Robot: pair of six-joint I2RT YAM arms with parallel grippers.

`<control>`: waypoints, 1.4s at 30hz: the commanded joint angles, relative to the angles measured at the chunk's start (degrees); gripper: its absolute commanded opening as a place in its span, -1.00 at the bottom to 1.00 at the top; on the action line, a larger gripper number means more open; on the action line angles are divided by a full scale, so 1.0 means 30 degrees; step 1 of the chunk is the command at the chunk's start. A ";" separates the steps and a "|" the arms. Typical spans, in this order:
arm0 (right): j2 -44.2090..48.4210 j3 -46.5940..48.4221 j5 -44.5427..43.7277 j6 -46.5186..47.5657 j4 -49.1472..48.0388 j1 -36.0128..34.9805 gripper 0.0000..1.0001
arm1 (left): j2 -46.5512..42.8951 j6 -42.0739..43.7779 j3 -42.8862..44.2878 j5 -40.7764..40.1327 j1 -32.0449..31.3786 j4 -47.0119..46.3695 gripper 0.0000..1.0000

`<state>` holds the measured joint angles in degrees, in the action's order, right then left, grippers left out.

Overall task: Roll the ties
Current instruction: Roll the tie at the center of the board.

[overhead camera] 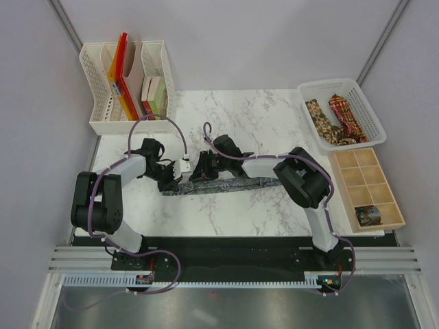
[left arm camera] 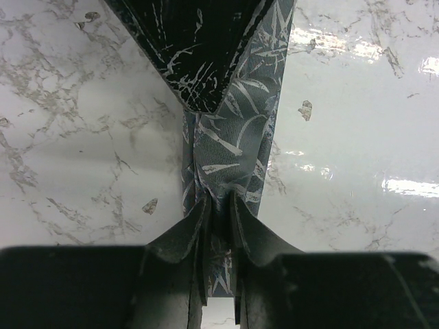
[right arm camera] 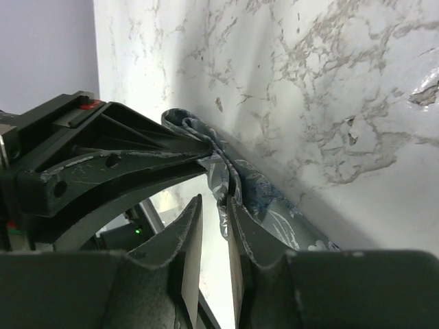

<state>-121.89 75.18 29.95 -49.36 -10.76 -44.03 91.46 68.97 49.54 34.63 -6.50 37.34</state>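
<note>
two grippers worked close together at one end of the grey-green tie (overhead camera: 233,185), which lay flat on the marble table (overhead camera: 274,130) just ahead of the arm bases. its long axis ran side to side, roughly parallel to the near edge, with one end under the grippers on the left and the other pointing right toward the wooden tray (overhead camera: 401,219). the left gripper (overhead camera: 168,179) sat at the very end of the strip, and its wrist view showed the fingers (left arm camera: 195,236) pinched shut on the patterned fabric, probably to pin that end as the core of a roll. the right gripper (overhead camera: 204,168) came in just beside it from the opposite direction, almost tip to tip. its jaws stood slightly apart around a bunched fold of the same tie, and i could not tell whether they really clamped it or only straddled it. that fold rose off the table between the two tools, which suggested the first turn was being formed there while the rest of the length lay straight, ready to be wound in. one rolled tie (overhead camera: 368,214) sat in a near compartment of the tray, likely the place meant for this one. the brown-gold tie (overhead camera: 317,115) and red tie (overhead camera: 345,113) lay loose in the white basket (overhead camera: 305,92) at the far right, well apart from the work.
</note>
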 commanded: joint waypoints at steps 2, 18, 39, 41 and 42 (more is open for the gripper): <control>0.1048 -0.0509 0.0796 -0.2031 -0.3033 -0.0088 -0.46 | 0.0568 0.0653 -0.0429 -0.1261 0.0000 -0.0289 -0.59; 0.0113 -0.0538 0.0768 -0.2530 -0.3912 -0.0644 -0.52 | 0.0685 0.0741 -0.0400 -0.1319 0.0029 -0.0260 -0.59; -0.1911 0.0283 -0.1810 -0.0217 -0.0808 -0.0997 -0.60 | -0.0193 -0.0162 -0.0196 -0.0882 0.0116 -0.0027 -0.39; -0.1910 0.0283 -0.1957 0.0018 -0.0368 -0.1026 -0.60 | -0.0717 -0.1011 0.0448 -0.0211 0.0496 0.0324 -0.28; -0.1911 0.0283 -0.2103 0.0048 -0.0077 -0.1055 -0.61 | -0.0895 -0.1336 0.0943 0.0055 0.0962 0.0732 -0.18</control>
<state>-127.26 75.22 28.47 -53.01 -17.65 -46.89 91.20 68.69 49.56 34.63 -6.28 37.36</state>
